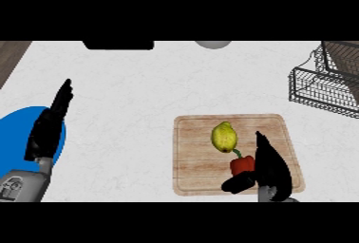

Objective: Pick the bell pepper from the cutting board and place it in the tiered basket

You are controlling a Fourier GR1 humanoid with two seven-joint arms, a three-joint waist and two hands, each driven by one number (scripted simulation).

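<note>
Bell pepper [242, 165], red with a green stem, at lower right of frame on cutting board [198, 161], just below lemon [223, 136]; right hand [272, 172] close along its right side, fingers stretched long, thumb out beneath it; open and bracketing, not curled round; contact or a small gap, hard to tell from this steep angle. Probably light and hollow; walls stiff, skin waxy and slippery; lobed, so apt to roll on the board; best taken across the broad body, thumb opposite fingers, not by the stem. Tiered basket [324, 86] at upper right, well apart from the board. Left hand [48, 129] resting open at left, fingers up, over blue plate [14, 142].
</note>
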